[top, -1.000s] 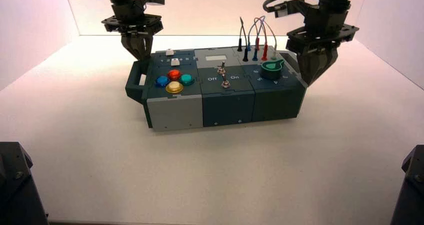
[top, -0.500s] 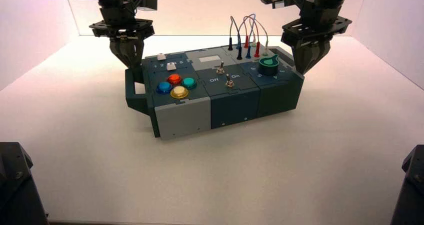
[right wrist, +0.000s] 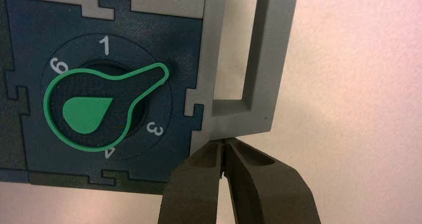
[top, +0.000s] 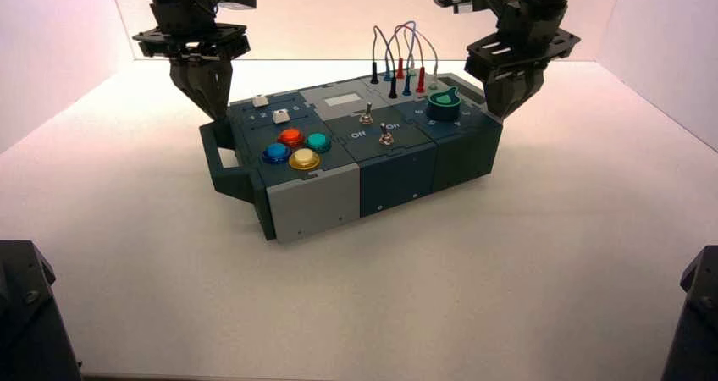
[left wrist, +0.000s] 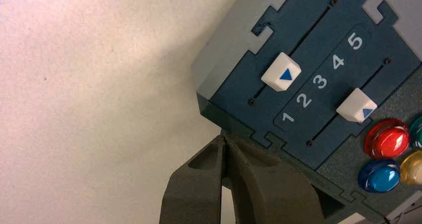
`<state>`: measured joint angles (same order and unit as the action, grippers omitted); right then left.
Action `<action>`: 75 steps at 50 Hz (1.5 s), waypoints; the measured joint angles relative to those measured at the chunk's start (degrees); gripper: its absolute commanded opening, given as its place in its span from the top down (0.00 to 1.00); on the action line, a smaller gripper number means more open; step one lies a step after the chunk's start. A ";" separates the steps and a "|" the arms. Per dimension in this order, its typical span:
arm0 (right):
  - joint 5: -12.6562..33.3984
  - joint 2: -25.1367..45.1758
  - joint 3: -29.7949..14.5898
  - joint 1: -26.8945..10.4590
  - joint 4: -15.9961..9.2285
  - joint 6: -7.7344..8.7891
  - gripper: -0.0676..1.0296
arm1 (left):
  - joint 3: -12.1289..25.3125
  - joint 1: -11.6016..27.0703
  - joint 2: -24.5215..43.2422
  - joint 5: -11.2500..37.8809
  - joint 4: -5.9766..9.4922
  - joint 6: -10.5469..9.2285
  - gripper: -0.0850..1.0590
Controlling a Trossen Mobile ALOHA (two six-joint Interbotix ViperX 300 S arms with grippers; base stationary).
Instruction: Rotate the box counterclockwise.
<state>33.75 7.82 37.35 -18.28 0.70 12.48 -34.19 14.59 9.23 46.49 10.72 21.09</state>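
As both grippers, left (top: 206, 102) and right (top: 501, 103), press closed-fingered against opposite corners of the box (top: 356, 157), rotation is underway; next: sustained opposing pushes

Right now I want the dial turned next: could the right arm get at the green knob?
Probably yes. The right gripper is shut, its tips at the box's grey end handle, and the green knob sits just beside that, uncovered. The looped wires stand behind it, not between.

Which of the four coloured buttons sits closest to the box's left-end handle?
The blue button; the red, teal and yellow ones lie farther from the handle.
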 measured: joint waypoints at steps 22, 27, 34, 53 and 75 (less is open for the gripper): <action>-2.29 2.72 -2.99 0.09 0.00 0.70 0.96 | -2.20 -0.09 -1.41 0.00 -0.09 -0.18 0.95; -2.46 2.99 -3.43 0.09 0.00 0.70 0.96 | -2.90 0.00 -1.76 0.00 0.00 -0.18 0.95; -2.90 3.96 -5.19 0.09 0.00 0.70 0.96 | -3.96 0.00 -2.64 0.09 0.00 -0.35 0.95; -3.52 7.21 -10.20 -0.09 -0.09 0.70 0.96 | -5.54 0.09 -4.13 1.76 0.09 -0.53 0.95; -4.04 10.90 -15.64 -2.11 -0.18 0.70 0.96 | -5.62 5.54 -5.01 1.85 3.69 -1.14 0.95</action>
<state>29.71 18.72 21.71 -20.39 0.53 13.18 -39.81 20.13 4.22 48.34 14.41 19.95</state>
